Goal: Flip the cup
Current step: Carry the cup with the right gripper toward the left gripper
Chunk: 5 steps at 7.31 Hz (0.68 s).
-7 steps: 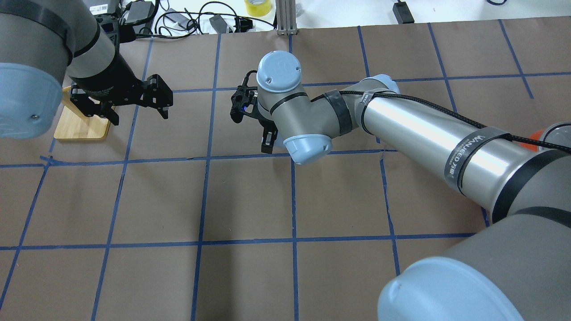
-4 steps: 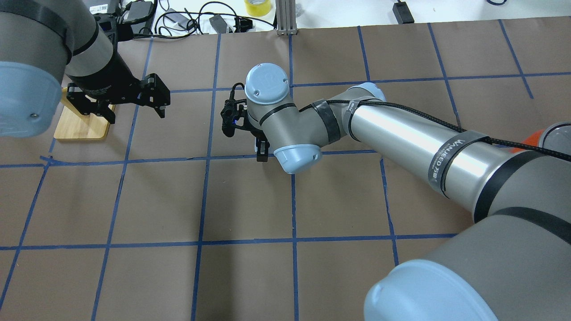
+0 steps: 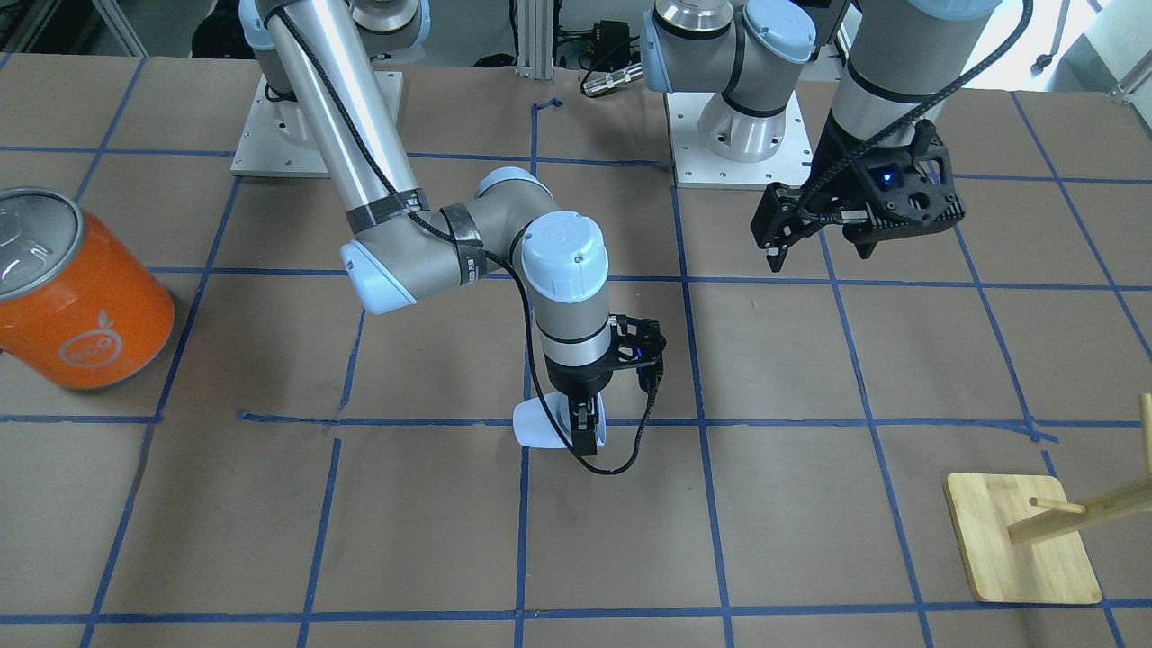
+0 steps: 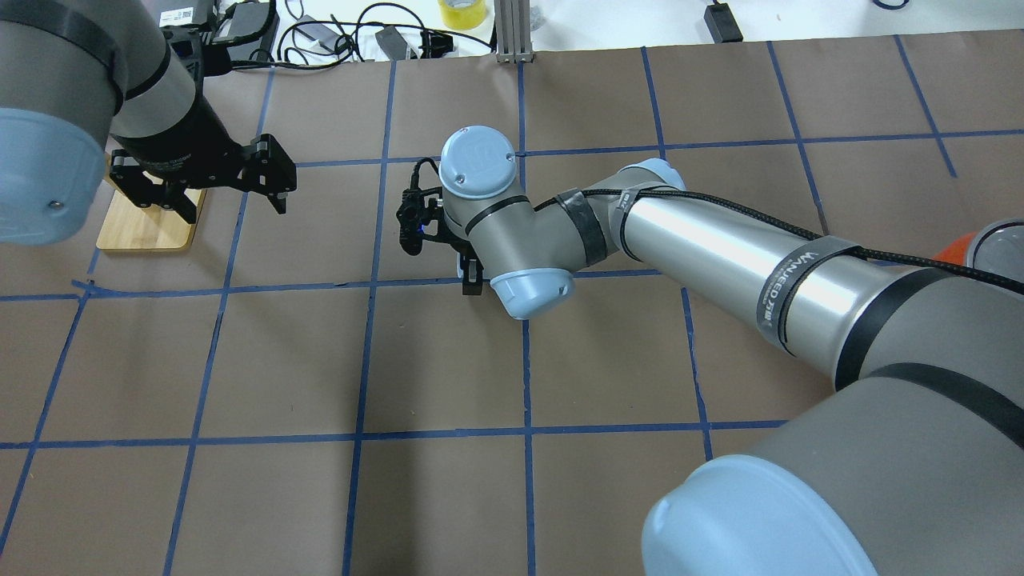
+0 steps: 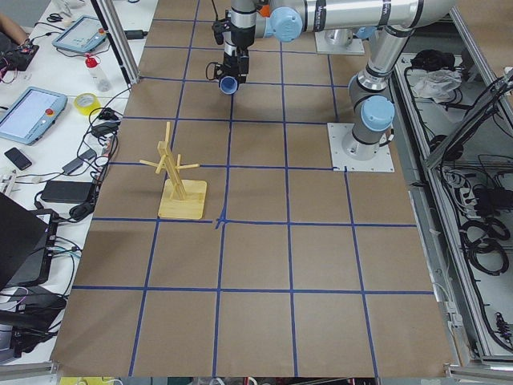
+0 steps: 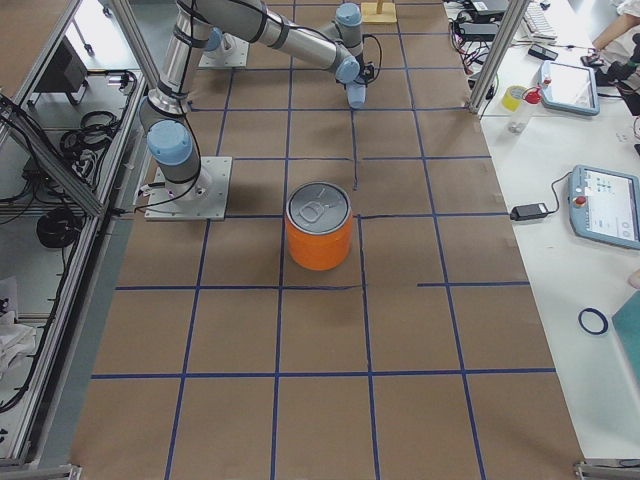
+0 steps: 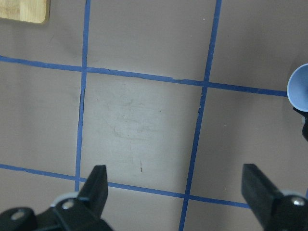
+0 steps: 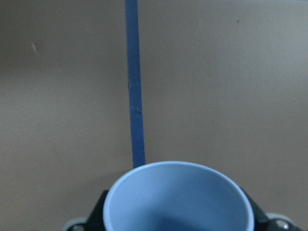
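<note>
Well apart from the orange can (image 3: 76,288), the right end effector (image 3: 586,435) grasps the cup (image 3: 537,425) sideways near the table (image 3: 810,540), probably mid-flip, so it should next rotate it, while the left end effector (image 7: 174,173) is released.

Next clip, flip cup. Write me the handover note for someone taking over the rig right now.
Right gripper: shut on the cup, held low on its side, mouth toward the robot's left.
Left gripper: open, empty, hovering apart.
Done: cup grasped, lying sideways in the grip.
Left: finish the turn, set it down, release.
Orange can stands well clear.
</note>
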Available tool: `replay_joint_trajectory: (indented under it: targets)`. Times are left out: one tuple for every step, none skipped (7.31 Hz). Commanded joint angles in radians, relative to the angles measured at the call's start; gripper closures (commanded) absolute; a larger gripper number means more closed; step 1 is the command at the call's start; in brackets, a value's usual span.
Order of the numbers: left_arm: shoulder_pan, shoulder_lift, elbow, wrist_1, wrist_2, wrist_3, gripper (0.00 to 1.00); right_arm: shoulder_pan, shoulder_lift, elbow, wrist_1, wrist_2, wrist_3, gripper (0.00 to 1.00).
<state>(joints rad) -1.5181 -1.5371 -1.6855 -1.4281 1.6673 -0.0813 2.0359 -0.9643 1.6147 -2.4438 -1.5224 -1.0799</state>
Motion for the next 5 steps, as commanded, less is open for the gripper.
replay_joint_trajectory:
  targets:
    - [0.001, 0.0, -0.002, -0.003, 0.0, 0.011, 0.0, 0.0, -0.002, 0.004, 0.0, -0.004, 0.005, 0.14]
    - [0.0, 0.009, 0.0, -0.047, 0.0, 0.011, 0.0, 0.0, -0.005, 0.004, 0.0, -0.004, 0.009, 0.12]
    - [0.0, 0.011, -0.002, -0.058, 0.0, 0.011, 0.0, 0.0, -0.005, 0.004, -0.001, -0.001, 0.026, 0.08]
    - [0.0, 0.011, -0.003, -0.066, -0.001, 0.011, 0.0, -0.008, -0.007, 0.005, 0.0, 0.016, 0.135, 0.0]
    - [0.0, 0.012, -0.005, -0.066, 0.0, 0.009, 0.0, -0.009, -0.014, 0.002, 0.0, 0.014, 0.191, 0.0]
